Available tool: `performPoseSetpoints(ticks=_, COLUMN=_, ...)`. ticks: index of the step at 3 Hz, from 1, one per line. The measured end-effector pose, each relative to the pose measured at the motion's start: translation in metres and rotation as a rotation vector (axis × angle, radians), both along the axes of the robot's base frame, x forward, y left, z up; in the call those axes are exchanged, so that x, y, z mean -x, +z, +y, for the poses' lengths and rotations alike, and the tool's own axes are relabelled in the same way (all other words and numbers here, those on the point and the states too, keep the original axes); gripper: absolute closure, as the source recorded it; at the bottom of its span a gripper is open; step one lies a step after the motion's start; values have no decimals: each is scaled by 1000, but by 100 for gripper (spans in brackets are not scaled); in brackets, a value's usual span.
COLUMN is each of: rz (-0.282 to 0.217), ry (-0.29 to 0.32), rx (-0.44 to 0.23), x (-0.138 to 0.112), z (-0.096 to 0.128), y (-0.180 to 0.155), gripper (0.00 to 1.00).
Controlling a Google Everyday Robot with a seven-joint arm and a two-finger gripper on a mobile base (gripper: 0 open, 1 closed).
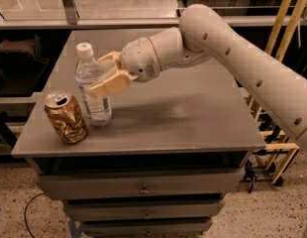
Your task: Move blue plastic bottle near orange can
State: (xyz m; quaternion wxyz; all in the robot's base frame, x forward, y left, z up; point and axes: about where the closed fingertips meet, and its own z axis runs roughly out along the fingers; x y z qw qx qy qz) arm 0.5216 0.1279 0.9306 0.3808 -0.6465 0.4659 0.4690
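orange can (pixel 66 117): upright near the tabletop's (pixel 193 108) front-left corner, about 8 o'clock.
blue plastic bottle (pixel 96 105): upright, just beside the can at its 2 o'clock.
pincer (pixel 97 75): clenched around the bottle's upper body, with the arm reaching in from 2 o'clock.

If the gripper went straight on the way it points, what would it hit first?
The blue plastic bottle, which the gripper is clamped on. The orange can stands nearer the camera beside the bottle, probably off that line.
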Motion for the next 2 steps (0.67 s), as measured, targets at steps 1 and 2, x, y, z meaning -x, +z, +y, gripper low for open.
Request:
performPoseSetpoints(ticks=1, rz=0, ry=4, rx=0, x=1, z=2, y=0, gripper=51)
performPoseSetpoints(ticks=2, rz=0, ry=8, rx=0, x=2, z=4, y=0, gripper=27)
